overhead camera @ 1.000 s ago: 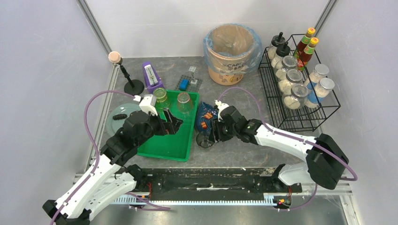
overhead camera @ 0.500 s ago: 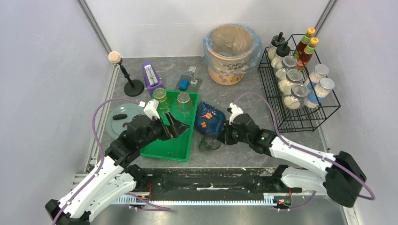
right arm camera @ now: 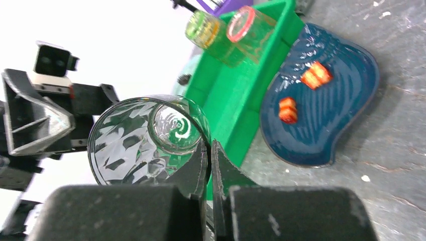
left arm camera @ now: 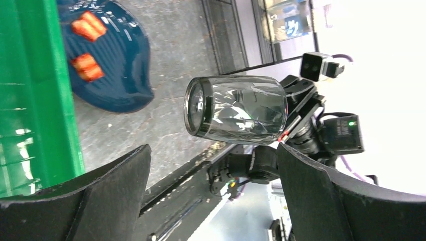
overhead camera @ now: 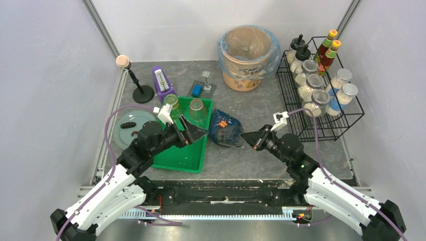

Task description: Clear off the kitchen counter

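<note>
right claw point(right arm camera: 210, 155) pinched glass point(right arm camera: 145, 135) by rim, thin, slick, probably fragile, grip gentle; left claw point(overhead camera: 197, 131) spread apart, empty

the right gripper point(overhead camera: 249, 136) pinches a clear glass point(overhead camera: 232, 139), sideways over the blue dish point(overhead camera: 220, 128); the left gripper point(overhead camera: 197, 134) hangs with fingers spread over the right edge of the green tray point(overhead camera: 173, 158); two tinted cups point(overhead camera: 172, 104) sit at its far end
</note>
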Robot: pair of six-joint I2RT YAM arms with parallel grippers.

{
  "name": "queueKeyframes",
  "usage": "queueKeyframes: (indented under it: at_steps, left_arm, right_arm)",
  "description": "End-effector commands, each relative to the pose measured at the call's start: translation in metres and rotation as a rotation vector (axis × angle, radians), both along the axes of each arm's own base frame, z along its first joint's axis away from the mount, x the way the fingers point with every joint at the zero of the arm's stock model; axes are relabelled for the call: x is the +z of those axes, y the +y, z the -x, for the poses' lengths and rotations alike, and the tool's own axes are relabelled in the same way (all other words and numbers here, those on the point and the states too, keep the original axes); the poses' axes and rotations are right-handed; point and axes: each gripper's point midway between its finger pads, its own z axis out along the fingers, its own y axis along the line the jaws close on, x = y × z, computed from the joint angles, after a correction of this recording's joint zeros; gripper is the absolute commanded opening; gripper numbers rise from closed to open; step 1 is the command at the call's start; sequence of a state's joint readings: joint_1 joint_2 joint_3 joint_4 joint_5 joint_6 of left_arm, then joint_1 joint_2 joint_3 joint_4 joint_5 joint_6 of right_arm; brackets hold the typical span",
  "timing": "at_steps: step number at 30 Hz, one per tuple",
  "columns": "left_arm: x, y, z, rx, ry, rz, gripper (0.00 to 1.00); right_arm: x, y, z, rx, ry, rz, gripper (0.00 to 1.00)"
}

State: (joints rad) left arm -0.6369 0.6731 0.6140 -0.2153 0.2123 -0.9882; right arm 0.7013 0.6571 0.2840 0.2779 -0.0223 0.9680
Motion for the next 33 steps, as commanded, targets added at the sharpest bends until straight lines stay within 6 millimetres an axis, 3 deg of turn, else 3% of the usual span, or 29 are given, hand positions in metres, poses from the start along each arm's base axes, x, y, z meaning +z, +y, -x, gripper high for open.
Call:
queueKeyframes:
  at_steps: [1, 10, 16, 26, 33]
  left_arm:
    - [0.033, -0.019, 0.000, -0.059, -0.023, 0.165, 0.99]
    - [0.055, -0.043, -0.010, -0.116, -0.043, 0.264, 0.99]
    - [0.068, -0.056, -0.015, -0.137, -0.053, 0.320, 0.99]
    - [0.084, -0.074, -0.013, -0.187, -0.053, 0.403, 0.95]
    - [0.091, -0.075, -0.013, -0.190, -0.065, 0.421, 0.78]
  right_arm:
    - [0.064, -0.001, 0.001, -0.006, -0.127, -0.290, 0.00]
    - [0.104, 0.008, 0.013, 0.099, -0.226, -0.448, 0.00]
    - [0.116, 0.021, 0.018, 0.186, -0.249, -0.484, 0.00]
    - [0.118, 0.028, 0.021, 0.247, -0.245, -0.536, 0.00]
    - [0.109, 0.026, 0.013, 0.221, -0.227, -0.516, 0.00]
